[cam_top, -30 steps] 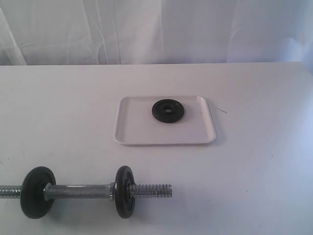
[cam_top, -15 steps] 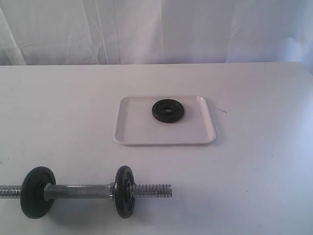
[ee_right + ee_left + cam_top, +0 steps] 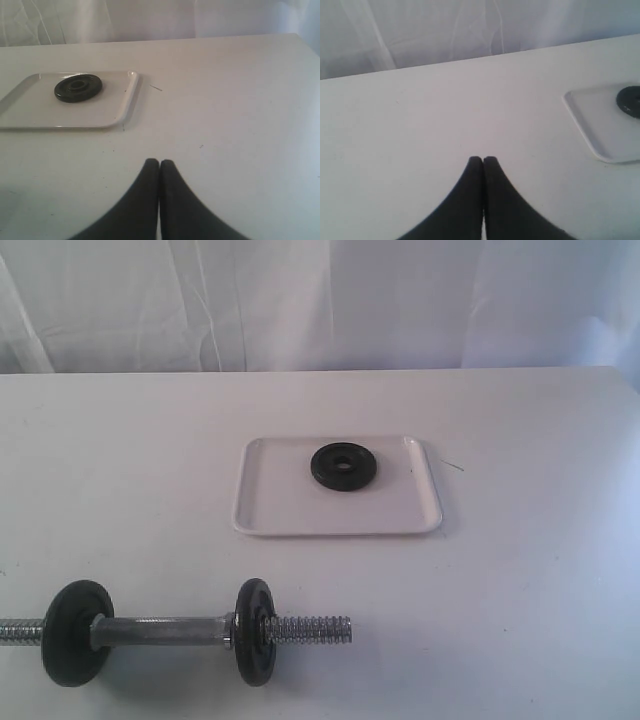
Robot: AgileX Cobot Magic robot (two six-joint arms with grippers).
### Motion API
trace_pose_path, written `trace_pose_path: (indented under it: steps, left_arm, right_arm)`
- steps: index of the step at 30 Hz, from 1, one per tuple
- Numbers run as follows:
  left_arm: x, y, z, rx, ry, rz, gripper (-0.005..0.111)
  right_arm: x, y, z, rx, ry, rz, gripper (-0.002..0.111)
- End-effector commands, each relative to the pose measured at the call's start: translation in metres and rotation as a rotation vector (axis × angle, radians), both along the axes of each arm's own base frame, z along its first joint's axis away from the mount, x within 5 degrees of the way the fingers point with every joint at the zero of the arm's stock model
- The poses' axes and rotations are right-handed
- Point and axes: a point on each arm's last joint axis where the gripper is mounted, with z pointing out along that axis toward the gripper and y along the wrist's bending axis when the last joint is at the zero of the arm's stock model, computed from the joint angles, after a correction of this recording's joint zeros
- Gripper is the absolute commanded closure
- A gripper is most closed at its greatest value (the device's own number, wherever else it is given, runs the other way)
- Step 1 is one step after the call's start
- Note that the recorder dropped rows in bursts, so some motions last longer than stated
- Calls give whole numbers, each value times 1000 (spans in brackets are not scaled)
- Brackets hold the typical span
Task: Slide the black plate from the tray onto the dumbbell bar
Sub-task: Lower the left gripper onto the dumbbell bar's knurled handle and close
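Note:
The black plate (image 3: 344,466) lies flat on the far half of the white tray (image 3: 290,508), also seen as the plate (image 3: 78,88) on the tray (image 3: 30,112) in the right wrist view. The left wrist view catches the tray's corner (image 3: 600,125) and the plate's edge (image 3: 630,101). The dumbbell bar (image 3: 160,630) lies near the table's front left, with two black discs (image 3: 253,631) (image 3: 75,631) on it and a bare threaded end (image 3: 312,629). My left gripper (image 3: 483,159) and right gripper (image 3: 159,162) are both shut and empty, well short of the tray. Neither shows in the exterior view.
A white curtain (image 3: 320,300) hangs behind the white table (image 3: 520,590). The table's far edge (image 3: 320,371) runs just beyond the tray. A thin scrap (image 3: 455,466) lies right of the tray.

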Motion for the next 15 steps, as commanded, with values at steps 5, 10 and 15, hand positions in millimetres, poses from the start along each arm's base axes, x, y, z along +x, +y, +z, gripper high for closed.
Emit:
trace_pose_path:
  steps: [5,10,15]
  left_arm:
    - [30,-44,-6,271,309,-399,107]
    - [50,-86,-9,391,544,-681,107]
    - [70,-125,-24,471,673,-918,107]
  right_arm:
    - [0,0,1,3,-9,2,108]
    - [0,0,1,3,-9,2,108]
    - [0,0,1,3,-9,2,108]
